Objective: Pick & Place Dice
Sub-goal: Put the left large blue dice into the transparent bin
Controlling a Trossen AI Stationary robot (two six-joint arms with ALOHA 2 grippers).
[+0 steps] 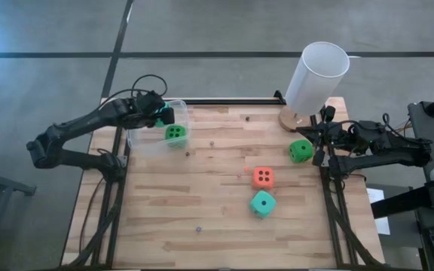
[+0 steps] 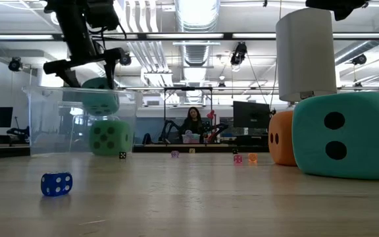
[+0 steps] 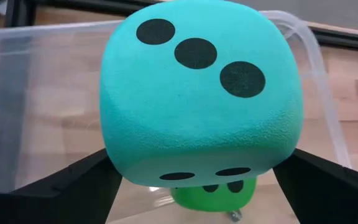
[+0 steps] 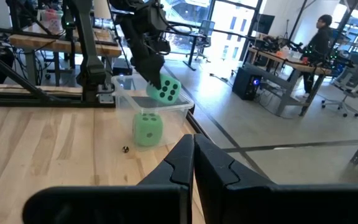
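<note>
The table (image 1: 217, 218) is a light wooden slab of planks on a dark frame, standing on a grey floor crossed by dark lines. From table height the room behind is an open workshop with ceiling ducts, strip lights and monitors, and a person (image 2: 193, 123) sits at a far bench. A few tiny dice lie on the wood, among them a small blue die (image 2: 56, 184) near the front.

At the far left corner sits a clear plastic tub (image 1: 143, 140). The left gripper (image 1: 159, 117) hangs over its rim, its dark fingers (image 3: 61, 186) spread wide to either side of a teal die (image 3: 197, 93), whose three-pip face is turned toward the wrist camera. The fingers seem to be touching the die's sides, but I cannot tell for sure whether they grip it or it merely sits between them. Directly below it, inside the tub, rests a green die (image 1: 175, 134).

A tall white cylinder (image 1: 316, 75) stands on a round wooden base at the far right corner. Just in front of it, near the table's right edge, lies a second green die (image 1: 301, 150). The right gripper (image 1: 321, 147) waits high above the table with its fingers pressed together and nothing between them.

Toward the middle of the table an orange die (image 1: 263, 178) lies close to a second teal die (image 1: 262, 203), which is the nearer to the front edge.
</note>
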